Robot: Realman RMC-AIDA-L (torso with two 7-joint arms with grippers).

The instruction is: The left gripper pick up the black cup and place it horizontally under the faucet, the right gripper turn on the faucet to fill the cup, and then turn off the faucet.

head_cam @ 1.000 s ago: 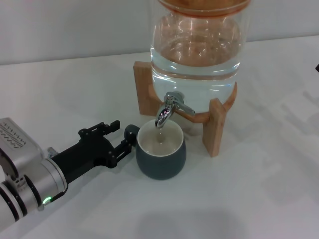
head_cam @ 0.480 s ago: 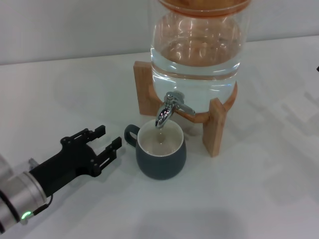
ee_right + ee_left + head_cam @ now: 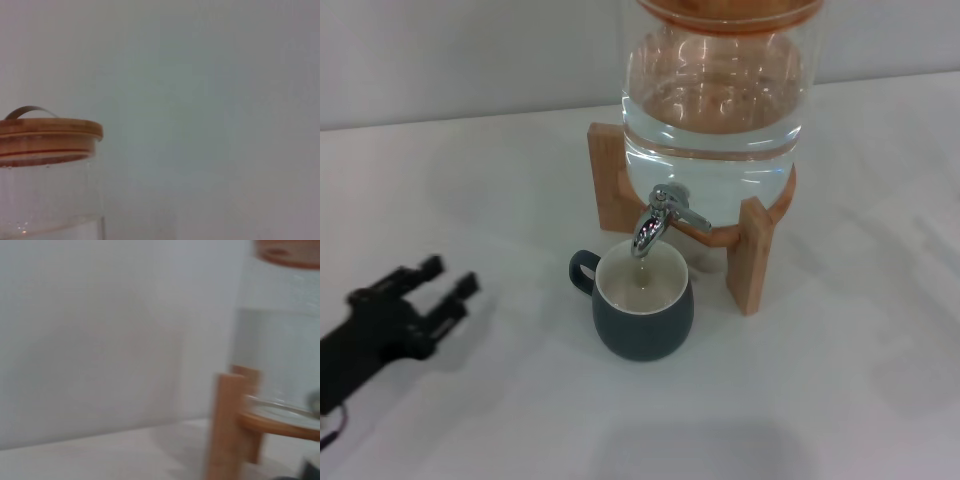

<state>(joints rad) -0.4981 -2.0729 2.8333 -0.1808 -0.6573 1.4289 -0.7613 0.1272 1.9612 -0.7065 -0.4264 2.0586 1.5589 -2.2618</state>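
Observation:
The black cup (image 3: 643,312) stands upright on the white table, its cream inside right under the chrome faucet (image 3: 658,218). Its handle points toward the robot's left. The faucet sticks out of the glass water jar (image 3: 715,100), which rests on a wooden stand (image 3: 751,255). My left gripper (image 3: 442,287) is open and empty, well to the left of the cup near the table's left edge. The jar and stand also show in the left wrist view (image 3: 280,365), and the jar's lid shows in the right wrist view (image 3: 47,132). The right gripper is out of view.
The white table (image 3: 840,380) stretches around the stand. A pale wall (image 3: 470,50) rises behind the jar.
My left gripper has drawn back to the left, away from the cup. The cup has stayed under the faucet.

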